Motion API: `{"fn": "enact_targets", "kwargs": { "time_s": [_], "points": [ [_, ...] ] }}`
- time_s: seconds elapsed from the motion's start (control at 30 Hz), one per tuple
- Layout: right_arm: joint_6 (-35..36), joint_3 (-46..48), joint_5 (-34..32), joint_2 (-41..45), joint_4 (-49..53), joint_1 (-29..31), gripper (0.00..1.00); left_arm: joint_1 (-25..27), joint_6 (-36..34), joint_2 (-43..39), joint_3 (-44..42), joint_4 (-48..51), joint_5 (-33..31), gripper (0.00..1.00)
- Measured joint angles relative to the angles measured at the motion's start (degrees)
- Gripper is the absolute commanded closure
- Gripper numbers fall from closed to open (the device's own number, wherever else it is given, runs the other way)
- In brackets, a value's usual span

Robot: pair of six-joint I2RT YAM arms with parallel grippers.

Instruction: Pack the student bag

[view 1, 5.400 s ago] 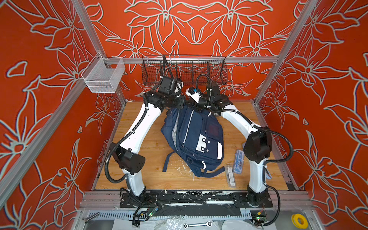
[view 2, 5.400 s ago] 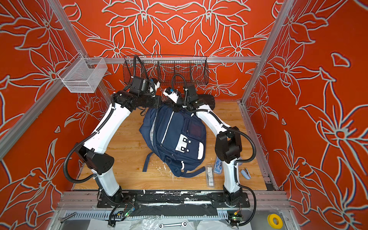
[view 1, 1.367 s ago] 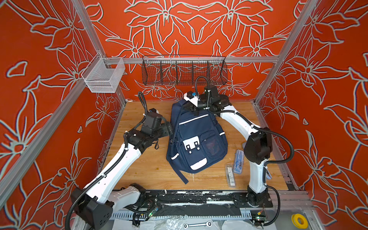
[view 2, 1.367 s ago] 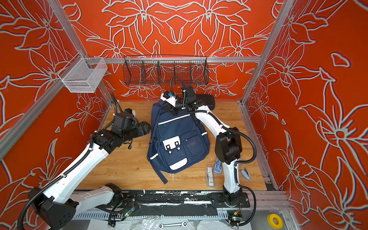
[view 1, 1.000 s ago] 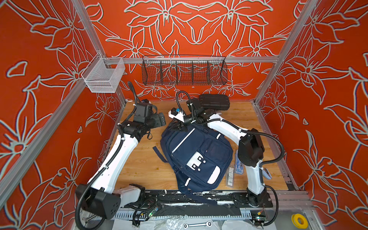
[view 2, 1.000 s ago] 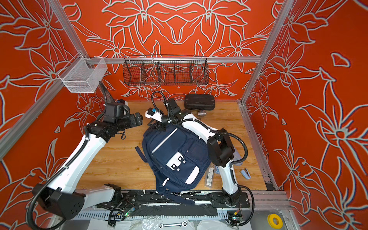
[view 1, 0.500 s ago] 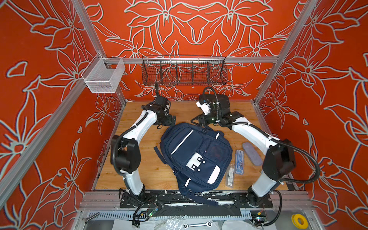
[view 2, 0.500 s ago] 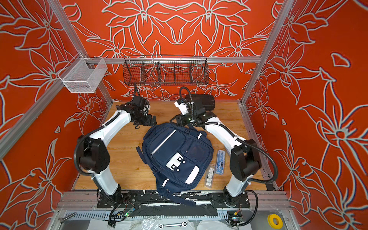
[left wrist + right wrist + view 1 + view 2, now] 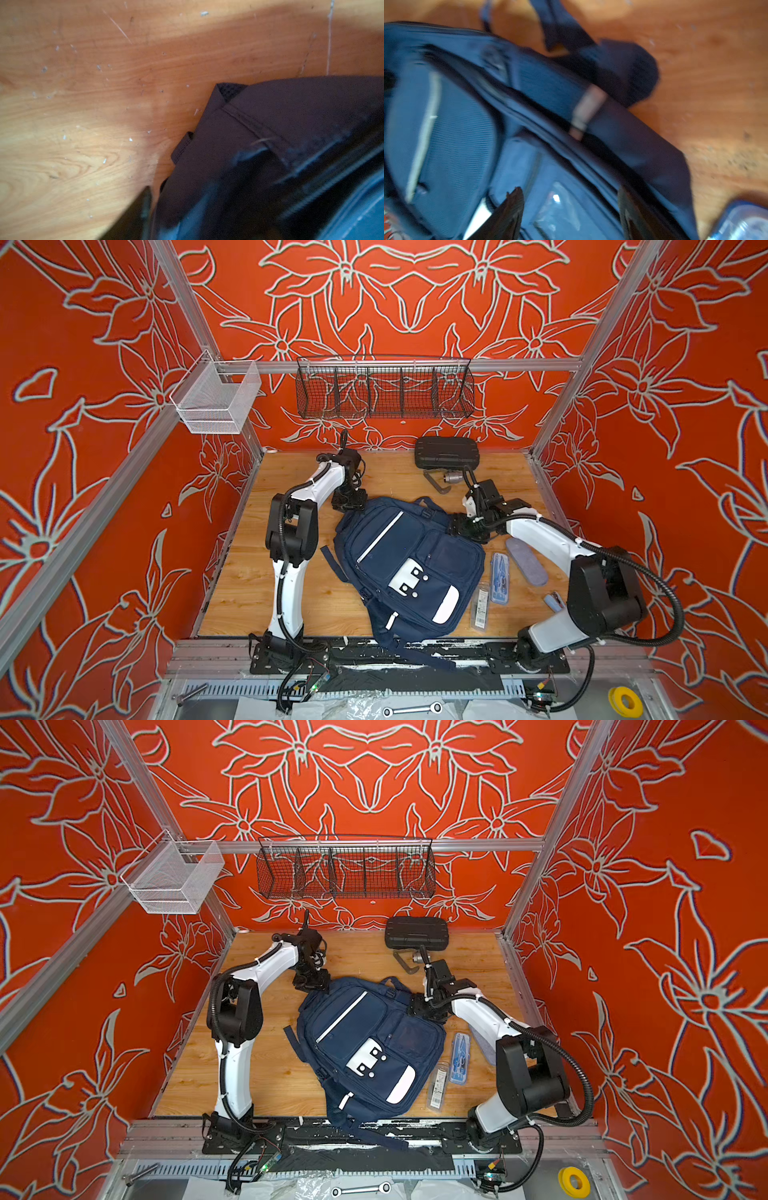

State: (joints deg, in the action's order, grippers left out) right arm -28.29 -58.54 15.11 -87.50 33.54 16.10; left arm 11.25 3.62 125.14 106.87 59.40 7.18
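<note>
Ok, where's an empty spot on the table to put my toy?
Bare tabletop lies between the left arm and the student bag, and at the back between that arm and the black case. Right of the bag it's crowded: blue geometry box, grey pouch, clear packet.

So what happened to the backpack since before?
The student bag, held up by both arms earlier, now lies flat on the table. The right fingers let go of its top and stand apart. The left fingers moved down beside its other top corner. The blue pen box stayed put.
</note>
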Motion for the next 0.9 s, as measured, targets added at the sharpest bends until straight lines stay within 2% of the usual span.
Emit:
{"fn": "enact_targets", "kwargs": {
  "time_s": [0.13, 0.27, 0.37, 0.5, 0.7, 0.9],
  "points": [
    [-0.68, 0.17, -1.18, 0.33, 0.07, -1.05, 0.25, -3.06, 2.05, 0.42, -1.42, -0.37, 3.85, 0.88],
    [-0.66, -0.61, -1.27, 0.24, 0.09, -1.38, 0.24, -8.63, 5.40, -1.14, -7.48, -4.13, 9.35, 0.99],
    [-0.48, -2.19, -0.96, -0.24, -0.28, -1.38, 0.23, -13.51, 7.89, -5.11, -13.94, -7.58, 12.63, 1.00],
    [0.04, -4.90, 0.17, -1.79, -1.18, -1.40, 0.23, -17.38, 11.63, -8.94, -20.04, -11.78, 14.56, 1.00],
    [0.87, -6.56, 1.95, -4.26, -0.96, -1.40, 0.21, -17.51, 22.86, -17.31, -35.12, -27.06, 21.00, 1.00],
    [1.09, -6.54, 3.15, -5.84, -0.81, -1.40, 0.20, -16.85, 30.12, -24.44, -44.04, -33.90, 23.41, 1.00]
  ]
}}
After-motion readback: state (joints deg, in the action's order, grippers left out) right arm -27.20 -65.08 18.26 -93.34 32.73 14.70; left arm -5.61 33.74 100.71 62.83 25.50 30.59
